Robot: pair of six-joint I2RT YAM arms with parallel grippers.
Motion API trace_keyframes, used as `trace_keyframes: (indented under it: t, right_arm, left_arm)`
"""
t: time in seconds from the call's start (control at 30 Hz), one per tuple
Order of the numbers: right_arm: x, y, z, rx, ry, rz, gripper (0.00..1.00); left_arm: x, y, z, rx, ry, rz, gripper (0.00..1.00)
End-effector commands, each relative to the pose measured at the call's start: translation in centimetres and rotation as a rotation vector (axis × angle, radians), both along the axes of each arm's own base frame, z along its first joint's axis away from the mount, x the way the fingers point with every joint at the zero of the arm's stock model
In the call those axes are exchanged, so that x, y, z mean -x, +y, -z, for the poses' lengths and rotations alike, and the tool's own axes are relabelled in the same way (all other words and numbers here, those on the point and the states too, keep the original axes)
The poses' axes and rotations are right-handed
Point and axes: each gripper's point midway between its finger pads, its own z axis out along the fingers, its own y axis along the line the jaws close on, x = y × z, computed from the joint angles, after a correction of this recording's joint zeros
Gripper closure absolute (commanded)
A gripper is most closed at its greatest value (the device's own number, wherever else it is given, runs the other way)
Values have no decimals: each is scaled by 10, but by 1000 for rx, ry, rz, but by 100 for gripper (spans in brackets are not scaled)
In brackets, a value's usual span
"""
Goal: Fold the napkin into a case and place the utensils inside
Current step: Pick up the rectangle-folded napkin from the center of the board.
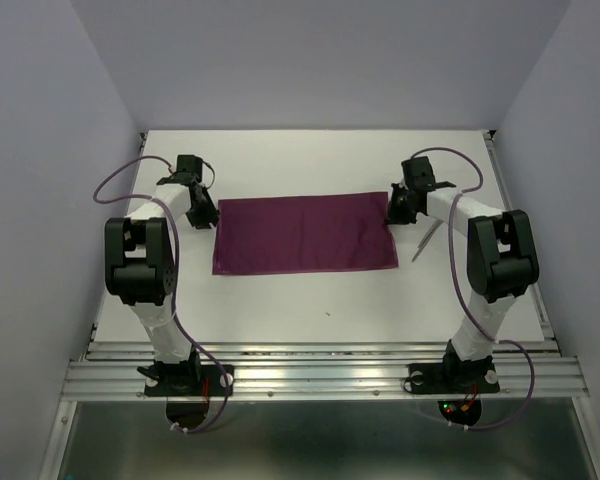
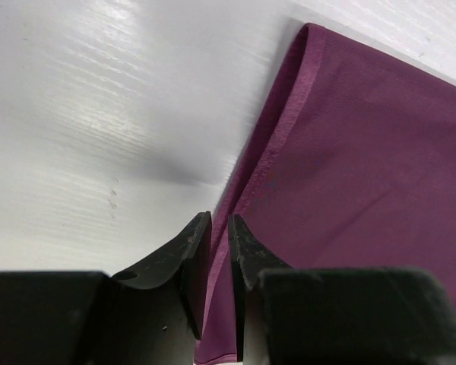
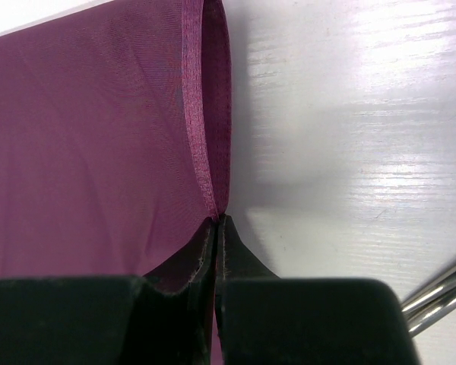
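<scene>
Pale lilac walls close in the white tabletop on three sides, and a ribbed metal rail runs along its near edge. The tabletop is glossy, with faint streaks and one small dark speck in front of the cloth.

The left arm reaches in from the left. The left fingers stand only a narrow slit apart, with the napkin's left hem running between them, loose there.

The napkin lies mid-tabletop as a wide, flat plum rectangle, its long sides running left to right.

At its right edge the right fingers are pressed fully together on the hem, and two layers of cloth rise off the surface into them.

Just right of that lie the utensils, thin and silver, slanted on the bare tabletop, apart from the napkin.
</scene>
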Motion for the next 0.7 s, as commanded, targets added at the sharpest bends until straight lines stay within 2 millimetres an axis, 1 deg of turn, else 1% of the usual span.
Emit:
trace_keyframes:
  t: [0.0,0.07,0.13,0.37,0.47,0.5,0.67]
  right_arm:
    - [-5,4,-27,-6,-66,2,99]
    - [-5,4,-29,-6,-71,3,99]
    - [-5,8,-32,-9,-80,-5,99]
    - [-7,9,-37,-15,-88,-7,99]
    - [-7,10,-39,-20,-93,-9,99]
    - [-7,10,-39,-21,-91,-10,99]
    - [-8,8,-32,-7,-77,1,98]
  left_arm:
    - [6,14,-8,-44,-17,-14,73]
    - [9,12,-3,-39,-3,-6,73]
    - [10,13,0,-37,5,-5,73]
    - [11,11,6,-31,17,2,73]
    - [15,10,14,-25,39,3,73]
    - [17,5,17,0,47,15,73]
    - [21,1,23,21,56,17,73]
